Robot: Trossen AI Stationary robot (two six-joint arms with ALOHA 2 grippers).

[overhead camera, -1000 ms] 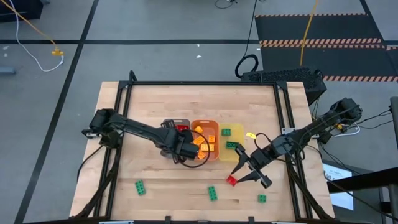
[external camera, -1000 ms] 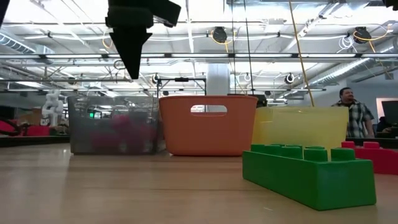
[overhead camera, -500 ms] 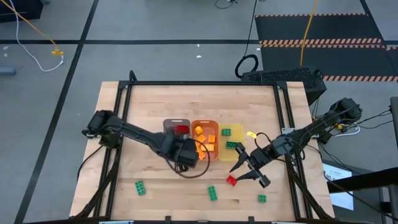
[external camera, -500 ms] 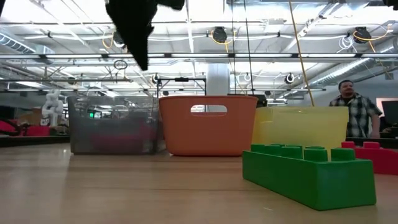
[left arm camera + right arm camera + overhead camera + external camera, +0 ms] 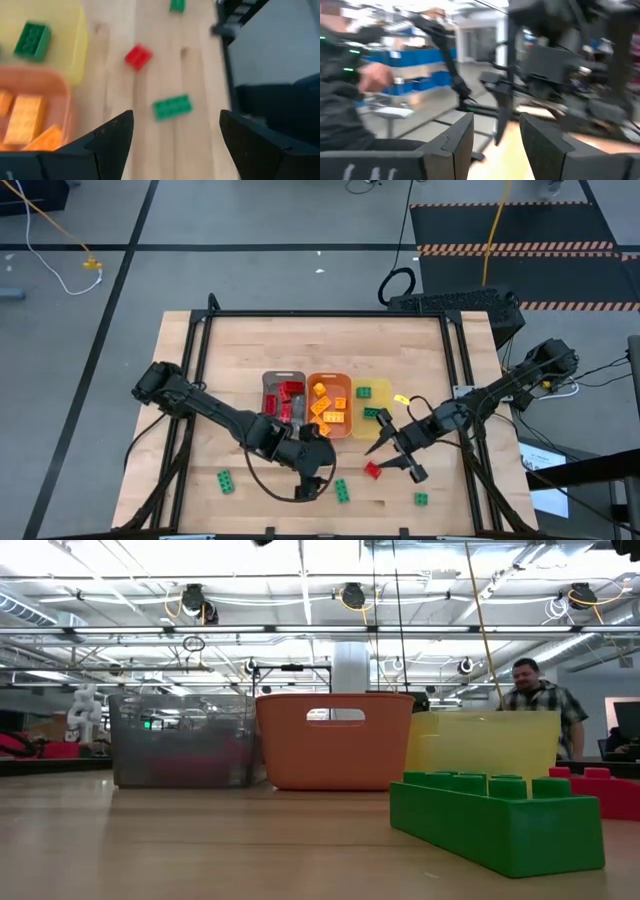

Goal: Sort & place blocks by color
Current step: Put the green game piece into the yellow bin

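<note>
Three trays stand side by side mid-table: a grey one (image 5: 283, 394) with red bricks, an orange one (image 5: 330, 402) with orange bricks, a yellow one (image 5: 372, 406) with green bricks. Loose on the table lie a red brick (image 5: 372, 470) and green bricks (image 5: 342, 490), (image 5: 226, 480), (image 5: 421, 499). My left gripper (image 5: 320, 476) is open and empty, hovering in front of the orange tray, next to the middle green brick (image 5: 171, 106). My right gripper (image 5: 392, 461) is open and empty, its fingertips beside the red brick.
The low view shows a green brick (image 5: 495, 820) close up, with the red brick (image 5: 600, 790) and the trays behind it. A person (image 5: 538, 700) stands in the room beyond the table. Bare wood lies left of the grey tray and toward the far edge.
My left gripper has gone from above the grey tray toward the table's near edge and a little right, out of the top of the low view, and now hovers by the middle green brick. The grey tray's red bricks are uncovered. The person has walked left.
</note>
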